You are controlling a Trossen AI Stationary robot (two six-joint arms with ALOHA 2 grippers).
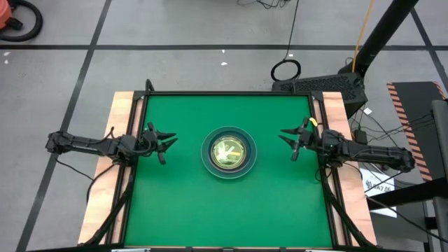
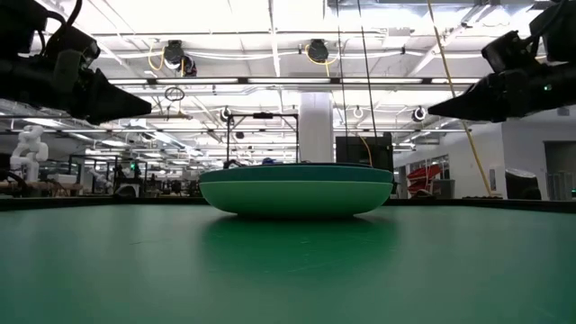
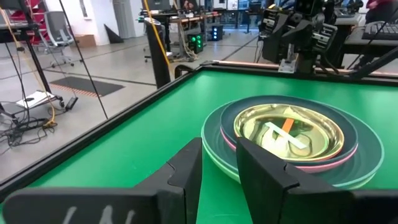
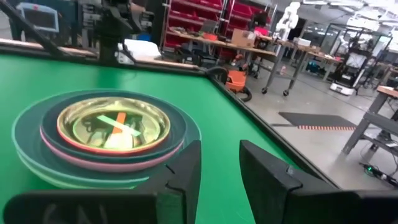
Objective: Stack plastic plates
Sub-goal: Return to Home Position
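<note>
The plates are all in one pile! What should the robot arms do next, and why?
Probably just pull both arms back to rest and touch nothing. The plates sit nested in one stack mid-table, a small yellow-green one on top, and no loose plate shows on the green table. The left gripper and right gripper hang open and empty either side, clear of the stack.

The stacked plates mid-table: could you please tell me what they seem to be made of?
The stacked plates look like glossy plastic, probably: thin coloured rims catch highlights, and the top plate is translucent yellow-green, with stick-like marks showing through.
</note>
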